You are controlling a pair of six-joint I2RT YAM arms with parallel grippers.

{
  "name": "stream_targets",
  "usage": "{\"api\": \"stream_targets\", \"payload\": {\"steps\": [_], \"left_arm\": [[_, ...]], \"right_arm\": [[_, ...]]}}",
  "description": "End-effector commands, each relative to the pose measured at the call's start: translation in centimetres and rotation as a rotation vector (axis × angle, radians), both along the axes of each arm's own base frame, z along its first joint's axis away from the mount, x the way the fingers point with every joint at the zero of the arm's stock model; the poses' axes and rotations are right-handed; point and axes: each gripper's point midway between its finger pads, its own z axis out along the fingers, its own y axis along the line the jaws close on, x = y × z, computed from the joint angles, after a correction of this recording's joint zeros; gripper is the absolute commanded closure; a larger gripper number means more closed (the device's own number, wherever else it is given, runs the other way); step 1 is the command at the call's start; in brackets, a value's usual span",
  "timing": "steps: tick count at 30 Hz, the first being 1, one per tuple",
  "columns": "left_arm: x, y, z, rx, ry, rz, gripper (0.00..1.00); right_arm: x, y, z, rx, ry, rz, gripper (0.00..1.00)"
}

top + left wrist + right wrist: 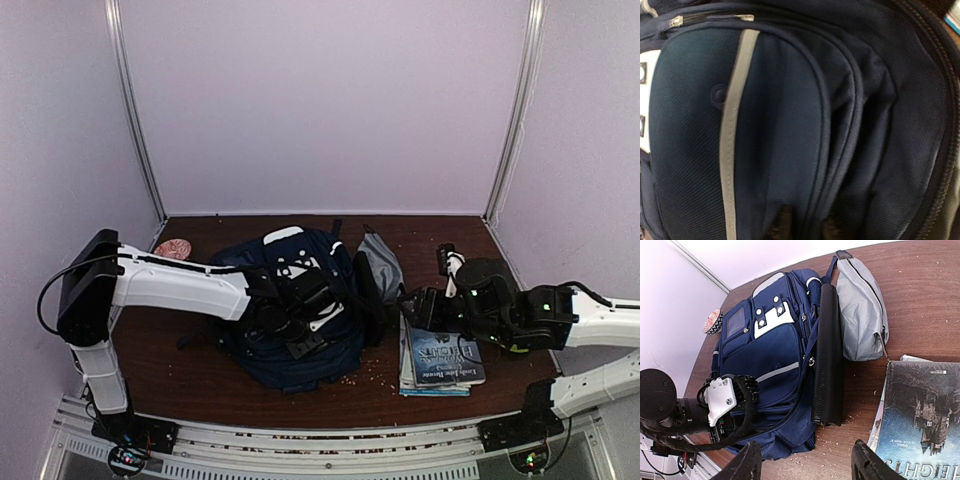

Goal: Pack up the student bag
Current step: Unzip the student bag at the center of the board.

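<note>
The student bag is a navy backpack with white trim, lying flat at the table's middle. It fills the left wrist view and lies left of centre in the right wrist view. My left gripper presses down on its front panel. Its two dark fingertips are still apart at a bunched fold of piped fabric, and the left gripper is closing on that fold. My right gripper hovers open over bare wood between the bag's lower corner and a book, holding nothing.
A long black case lies against the bag's right side, with a grey pouch beyond it. A dark-covered book rests on others at the front right. A pink patterned object sits at the back left. Crumbs dot the wood.
</note>
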Motion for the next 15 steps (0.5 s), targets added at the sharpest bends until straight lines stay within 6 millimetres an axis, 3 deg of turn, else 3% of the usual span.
{"api": "stream_targets", "payload": {"steps": [1,2,8,15], "left_arm": [[2.7,1.2,3.6,-0.038,-0.14,0.104,0.91],[2.8,1.6,4.3,-0.048,-0.156,0.117,1.0],[3.3,3.2,10.9,-0.208,-0.23,0.197,1.0],[3.8,5.0,18.8,-0.462,-0.258,0.28,1.0]], "right_arm": [[0.1,-1.0,0.4,-0.012,-0.024,-0.023,0.39],[0.1,-1.0,0.6,-0.012,-0.027,-0.024,0.39],[-0.1,0.1,1.1,0.0,-0.038,0.03,0.4],[-1.0,6.3,2.0,0.171,0.032,0.206,0.41]]}}
